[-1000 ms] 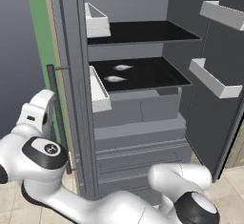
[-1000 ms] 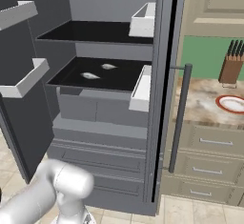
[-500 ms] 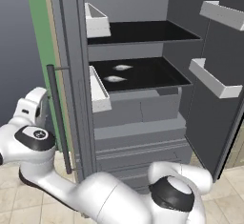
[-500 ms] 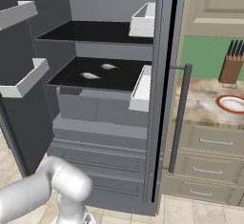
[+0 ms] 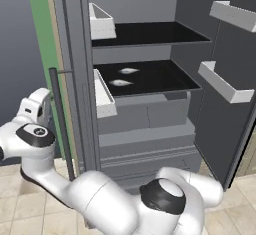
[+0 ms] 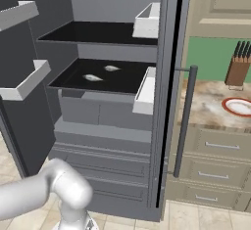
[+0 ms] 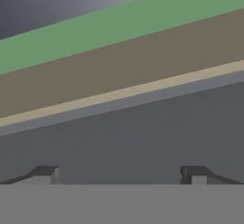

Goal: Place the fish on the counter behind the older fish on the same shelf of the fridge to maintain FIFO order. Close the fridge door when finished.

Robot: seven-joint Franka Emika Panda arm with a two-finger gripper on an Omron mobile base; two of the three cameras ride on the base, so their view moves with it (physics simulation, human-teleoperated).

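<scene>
Arm has swung left behind the fridge door (image 5: 75, 79); gripper (image 7: 121, 174) wide open, empty, both fish (image 5: 120, 83) shelved, so door-closing looks next.

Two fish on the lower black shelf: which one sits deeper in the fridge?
The fish toward the back wall sits deeper. The other fish lies nearer the shelf's front edge, closer to the white bin on the left door.

Fridge standing open, front access clear.
Both doors of the fridge (image 5: 150, 129) are swinging wide, leaving the shelf (image 5: 165, 81) reachable from the front; two fish (image 5: 120, 83) are occupying its left part, while white door bins (image 5: 102, 96) are flanking the opening. The fingers (image 7: 47, 174) are apparently facing the door's grey outer face closely.
</scene>
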